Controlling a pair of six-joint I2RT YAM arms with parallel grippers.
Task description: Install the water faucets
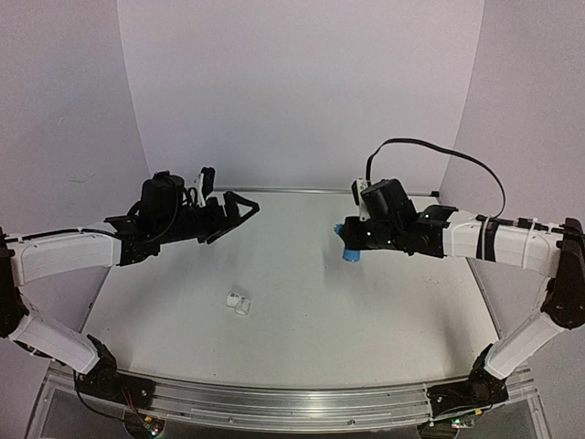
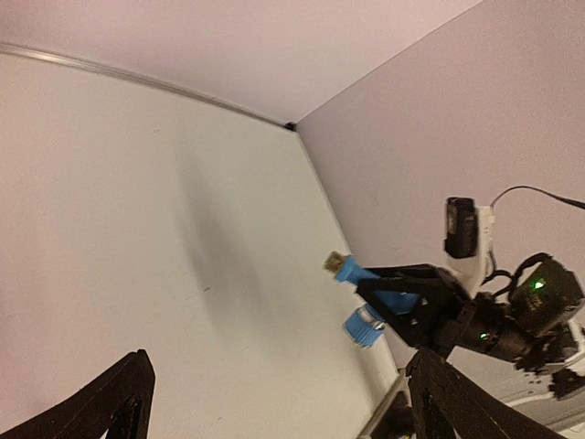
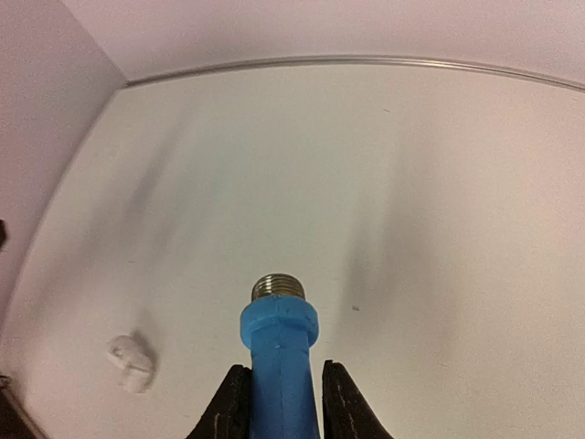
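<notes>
White fitting (image 1: pixel 239 302) is nearest to us: it lies alone on the table (image 1: pixel 384 347), in front of the gap between the arms and a bit to the left, well apart from both grippers. It looks to be on its side, axis slanting across the table, but it's too small for us to call which end faces where. Above and behind it, the left gripper (image 1: pixel 236 218) hangs in the air with its jaws spread wide and nothing between them, aimed toward the right arm. We read that as free and ready to go down for the fitting. Across from it, the right gripper (image 3: pixel 280 395) is clamped narrow on the blue tap (image 3: pixel 278 343), held clear of the table at about the same height. The grip sits on the tap body, so the threaded metal end sticks out bare past the fingertips. That makes sense if the fitting has to go on there. The tap's long axis runs in line with the right fingers, roughly level, threaded end pointing at the left arm. The left wrist view shows a second blue stub with a silvery band above its blue end hanging down off the body. Behind all this there's only bare table and the back wall.
</notes>
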